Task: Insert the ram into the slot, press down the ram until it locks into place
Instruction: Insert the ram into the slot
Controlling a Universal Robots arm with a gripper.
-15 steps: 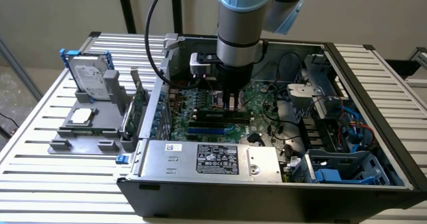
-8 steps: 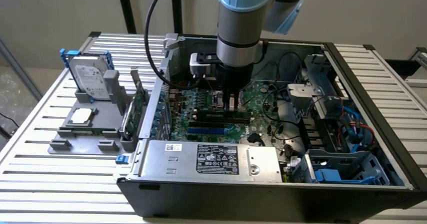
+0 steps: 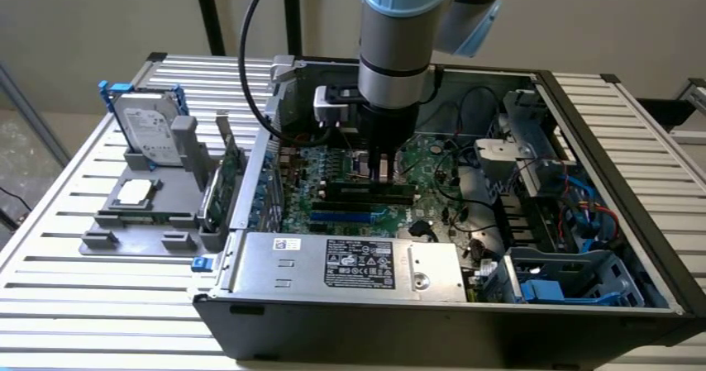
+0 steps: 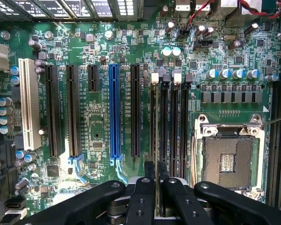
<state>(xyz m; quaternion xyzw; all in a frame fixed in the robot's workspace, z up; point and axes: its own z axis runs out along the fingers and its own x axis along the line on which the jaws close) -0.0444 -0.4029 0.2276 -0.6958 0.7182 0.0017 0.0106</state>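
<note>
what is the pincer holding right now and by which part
The pincer holds the ram stick, seen edge-on. Its fingers clamp the stick's flat faces along the upper long edge, above the black memory slots.

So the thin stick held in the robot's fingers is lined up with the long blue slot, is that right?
Not quite. In the wrist view, the stick held in the fingers is lined up with the narrow black slots beside the square silver socket, not with the blue slot.
</note>
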